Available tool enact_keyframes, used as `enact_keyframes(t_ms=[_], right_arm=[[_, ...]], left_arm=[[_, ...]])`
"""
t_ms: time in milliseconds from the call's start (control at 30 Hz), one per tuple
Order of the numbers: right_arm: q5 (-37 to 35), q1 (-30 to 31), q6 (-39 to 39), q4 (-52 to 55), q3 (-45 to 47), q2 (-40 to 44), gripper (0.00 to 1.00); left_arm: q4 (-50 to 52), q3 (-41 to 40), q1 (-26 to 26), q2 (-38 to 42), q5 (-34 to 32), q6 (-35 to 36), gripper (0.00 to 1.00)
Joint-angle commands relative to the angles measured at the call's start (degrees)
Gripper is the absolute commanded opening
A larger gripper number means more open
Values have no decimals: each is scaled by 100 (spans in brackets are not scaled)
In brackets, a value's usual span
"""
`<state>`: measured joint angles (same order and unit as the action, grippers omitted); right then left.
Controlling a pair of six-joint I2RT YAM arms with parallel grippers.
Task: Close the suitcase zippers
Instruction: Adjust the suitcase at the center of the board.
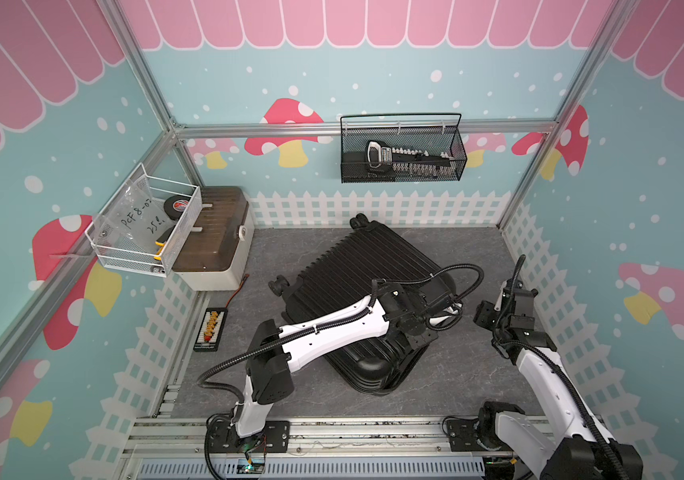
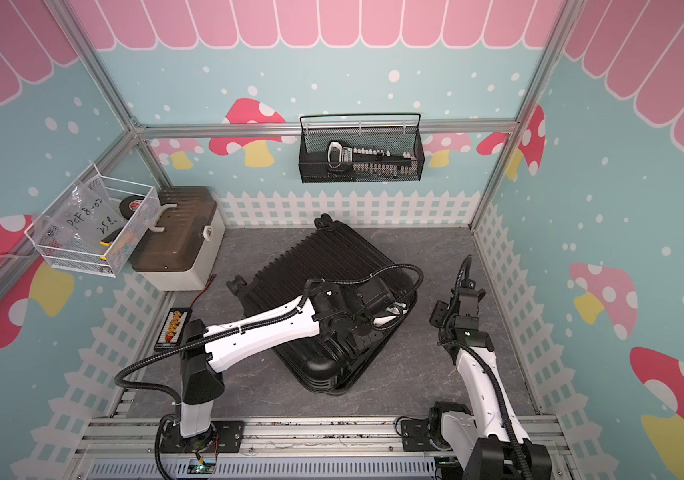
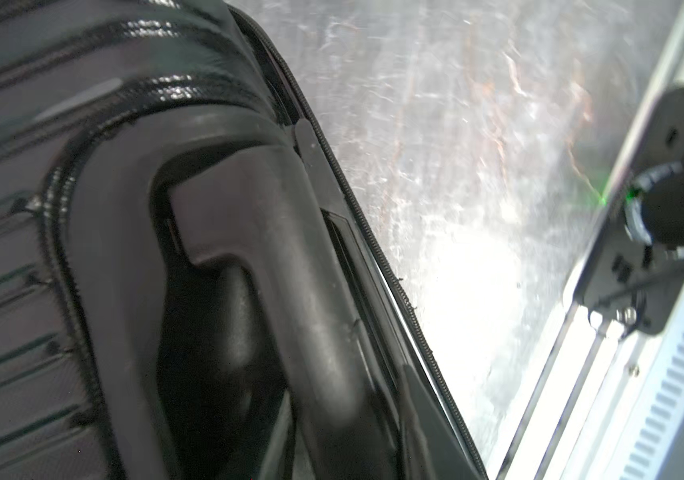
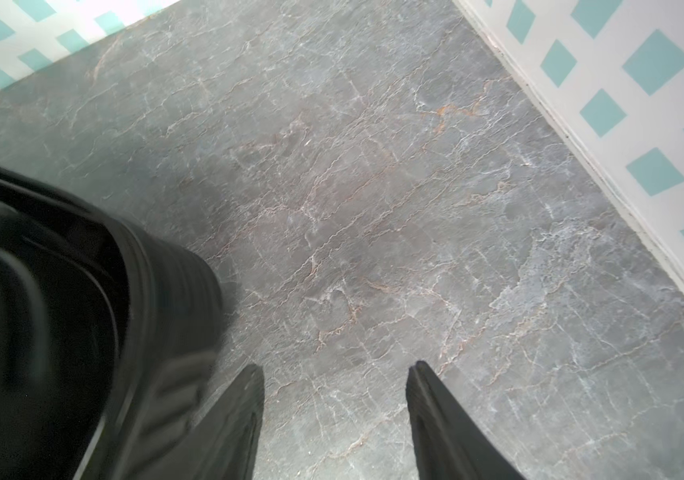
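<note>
In both top views the small black ribbed hard-shell suitcase (image 1: 356, 266) (image 2: 323, 266) lies flat and slantwise on the grey marbled counter (image 1: 464, 386), its shell halves folded together and its wheels towards the back wall. The white left arm (image 1: 332, 332) reaches across the shell, and the left gripper (image 1: 446, 314) (image 2: 392, 313) sits at the case's right-hand edge. The right arm (image 1: 539, 374) stands beside the case, apart from it.

The left wrist view looks down on the moulded black recessed handle (image 3: 290, 270). The thin black zipper track (image 3: 377, 245) runs along the seam just beside it. No pull shows, and the jaws are out of frame, so I cannot tell whether they grip anything.

In the right wrist view the right gripper (image 4: 334, 368) hangs over bare counter, jaws apart and empty, with a blurred corner of the case to one side.

The step in hand appears to be turning the suitcase by its handle. The next move calls for a sure hold on a pull and then a steady draw along the track, perhaps with the right arm bracing the shell.
</note>
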<state>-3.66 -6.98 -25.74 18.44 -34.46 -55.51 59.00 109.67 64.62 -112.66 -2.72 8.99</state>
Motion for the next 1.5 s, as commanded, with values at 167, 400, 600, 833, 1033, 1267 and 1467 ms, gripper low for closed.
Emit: enact_keyframes(t_ms=[167, 400, 600, 833, 1033, 1267, 1467], right_arm=[[390, -74, 198, 63, -218, -91, 59], [817, -75, 420, -59, -305, -391, 60], [1927, -44, 710, -532, -480, -888, 60], [2544, 478, 941, -741, -790, -1495, 59], [2548, 779, 881, -721, -724, -1807, 51], [2377, 1534, 564, -753, -402, -1743, 39], [2266, 1911, 333, -1088, 117, -1300, 35]], left_arm=[[230, -1058, -640, 467, 698, 3739, 29], [326, -1666, -1344, 1251, 1445, 5160, 29], [393, -1891, -1492, 1914, 1615, 5190, 36], [-817, -2449, -1452, 2960, 1366, 3395, 52], [-2360, -2939, -1443, 3852, -344, -864, 63], [-2250, -3546, -995, 4355, -1856, -4239, 66], [-1433, -3487, -116, 4314, -3310, -6055, 67]])
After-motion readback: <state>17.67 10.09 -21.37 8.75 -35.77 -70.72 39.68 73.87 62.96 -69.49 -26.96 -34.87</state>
